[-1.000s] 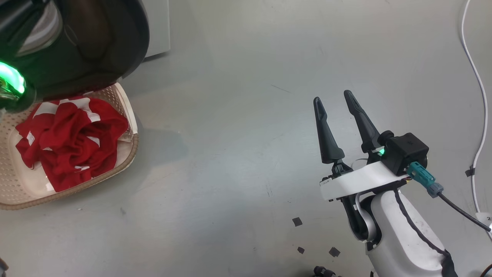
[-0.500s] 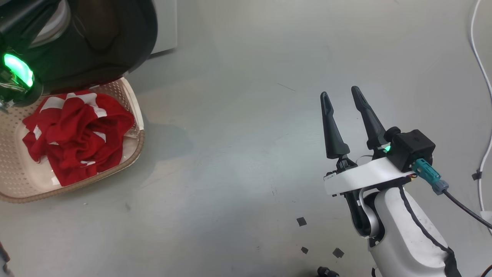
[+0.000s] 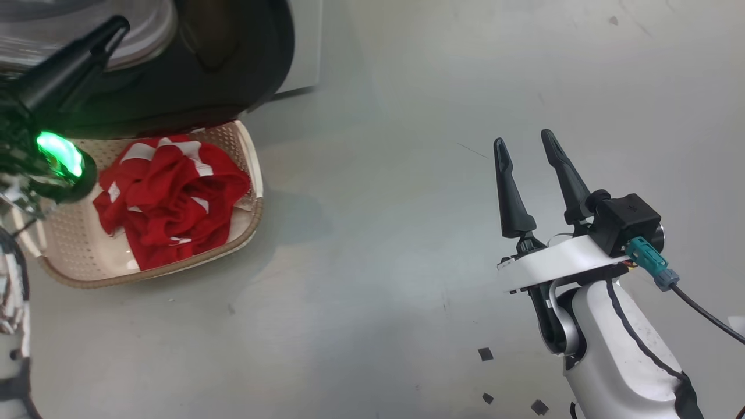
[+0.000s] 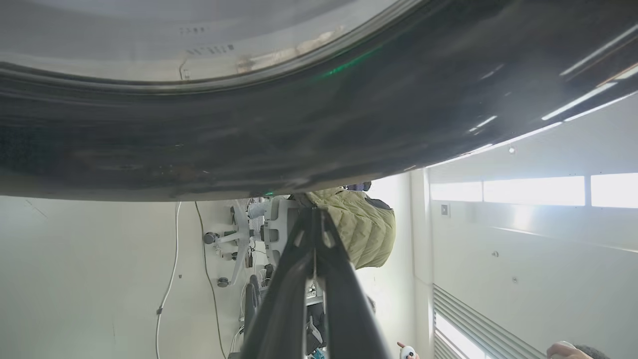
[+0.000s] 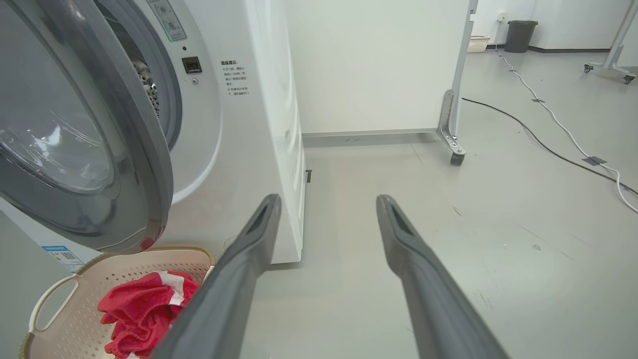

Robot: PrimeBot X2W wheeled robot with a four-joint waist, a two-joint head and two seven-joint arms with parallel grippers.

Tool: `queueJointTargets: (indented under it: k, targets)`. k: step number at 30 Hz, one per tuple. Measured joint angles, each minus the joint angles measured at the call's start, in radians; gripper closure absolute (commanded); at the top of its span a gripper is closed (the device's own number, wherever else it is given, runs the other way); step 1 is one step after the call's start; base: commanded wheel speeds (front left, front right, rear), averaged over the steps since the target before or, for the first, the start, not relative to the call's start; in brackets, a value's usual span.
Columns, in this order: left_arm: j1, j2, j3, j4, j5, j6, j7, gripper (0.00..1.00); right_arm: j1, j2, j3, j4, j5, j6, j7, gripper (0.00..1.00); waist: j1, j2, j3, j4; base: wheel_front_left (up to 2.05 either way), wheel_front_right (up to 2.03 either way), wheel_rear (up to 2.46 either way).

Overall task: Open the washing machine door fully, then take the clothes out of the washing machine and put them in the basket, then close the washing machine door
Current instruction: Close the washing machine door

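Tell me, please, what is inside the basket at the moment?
The clothes, red with white patches, lie bunched inside the basket. The washing machine door overhangs its far end in the head view, and whatever is beneath the fabric is covered.

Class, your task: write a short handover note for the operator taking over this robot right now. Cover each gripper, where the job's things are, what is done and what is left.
Left gripper: fingers shut, holding nothing, tip at the rim of the washing machine door; contact unclear.
Right gripper: open, empty, above the floor.
Clothes: in the basket, below the open door, beside the washing machine.
Done: door opened, clothes in basket. Drum mostly hidden.
Left: close the door.
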Motion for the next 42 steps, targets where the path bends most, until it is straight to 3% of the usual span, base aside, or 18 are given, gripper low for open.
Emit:
queueJointTargets:
  k: [2, 3, 4, 6, 7, 9, 11, 12, 13, 14, 23, 28, 36, 42]
  targets:
    - [0.031, -0.010, 0.007, -0.001, 0.000, -0.019, 0.000, 1.00, 0.001, 0.000, -0.007, 0.009, -0.010, 0.000, 0.000, 0.00, 0.0000, 0.0000, -0.010, 0.017, 0.00, 0.00, 0.00]
    - [0.050, -0.016, 0.014, -0.001, -0.003, -0.030, -0.002, 0.87, 0.002, 0.000, -0.011, 0.013, -0.016, 0.001, 0.000, 0.00, 0.0000, 0.0000, -0.015, 0.026, 0.00, 0.00, 0.00]
    - [0.069, -0.023, 0.021, -0.001, -0.009, -0.042, -0.004, 0.87, 0.002, 0.000, -0.015, 0.017, -0.024, 0.001, 0.000, 0.00, 0.0000, 0.0000, -0.020, 0.036, 0.00, 0.00, 0.00]
    - [0.109, -0.039, 0.029, -0.003, -0.010, -0.065, -0.006, 0.74, 0.004, 0.000, -0.023, 0.024, -0.039, 0.001, 0.000, 0.00, 0.0000, 0.0000, -0.030, 0.055, 0.00, 0.00, 0.00]
    - [0.128, -0.047, 0.032, -0.003, -0.015, -0.075, -0.008, 0.62, 0.004, -0.001, -0.028, 0.026, -0.045, 0.001, 0.000, 0.00, 0.0000, 0.0000, -0.035, 0.065, 0.00, 0.00, 0.00]
    - [0.168, -0.067, 0.035, -0.003, -0.028, -0.082, -0.013, 0.59, 0.007, -0.006, -0.035, 0.030, -0.052, 0.001, 0.000, 0.00, 0.0000, 0.0000, -0.046, 0.086, 0.00, 0.00, 0.00]
    - [0.210, -0.083, 0.035, -0.002, -0.030, -0.096, -0.014, 0.47, 0.012, -0.014, -0.043, 0.037, -0.057, 0.002, 0.000, 0.00, 0.0000, 0.0000, -0.056, 0.107, 0.00, 0.00, 0.00]
    - [0.230, -0.092, 0.043, -0.002, -0.033, -0.102, -0.018, 0.32, 0.016, -0.016, -0.044, 0.041, -0.060, 0.003, 0.000, 0.00, 0.0000, 0.0000, -0.062, 0.117, 0.00, 0.00, 0.00]
    - [0.249, -0.102, 0.054, -0.002, -0.042, -0.103, -0.028, 0.09, 0.021, -0.017, -0.045, 0.046, -0.062, 0.004, 0.000, 0.00, 0.0000, 0.0000, -0.068, 0.128, 0.00, 0.00, 0.00]
    - [0.268, -0.108, 0.061, -0.003, -0.044, -0.110, -0.033, 0.00, 0.025, -0.017, -0.047, 0.051, -0.064, 0.008, 0.000, 0.00, 0.0000, 0.0000, -0.074, 0.138, 0.00, 0.00, 0.00]
    - [0.424, -0.185, 0.108, -0.036, -0.043, -0.124, -0.080, 0.00, 0.070, -0.017, -0.074, 0.074, -0.067, 0.012, 0.000, 0.00, 0.0000, 0.0000, -0.141, 0.218, 0.00, 0.00, 0.00]
    - [0.499, -0.192, 0.112, -0.056, -0.018, -0.124, -0.104, 0.00, 0.100, -0.018, -0.087, 0.085, -0.068, 0.021, 0.000, 0.00, 0.0000, 0.0000, -0.177, 0.262, 0.00, 0.00, 0.00]
    - [0.585, -0.193, 0.138, -0.143, 0.114, -0.124, -0.190, 0.00, 0.128, -0.017, -0.092, 0.098, -0.075, 0.032, 0.000, 0.00, 0.0000, 0.0000, -0.237, 0.310, 0.00, 0.00, 0.00]
    - [0.607, -0.193, 0.172, -0.259, 0.301, -0.124, -0.322, 0.00, 0.144, -0.016, -0.100, 0.102, -0.078, 0.041, 0.000, 0.00, 0.0000, 0.0000, -0.272, 0.324, 0.00, 0.00, 0.00]
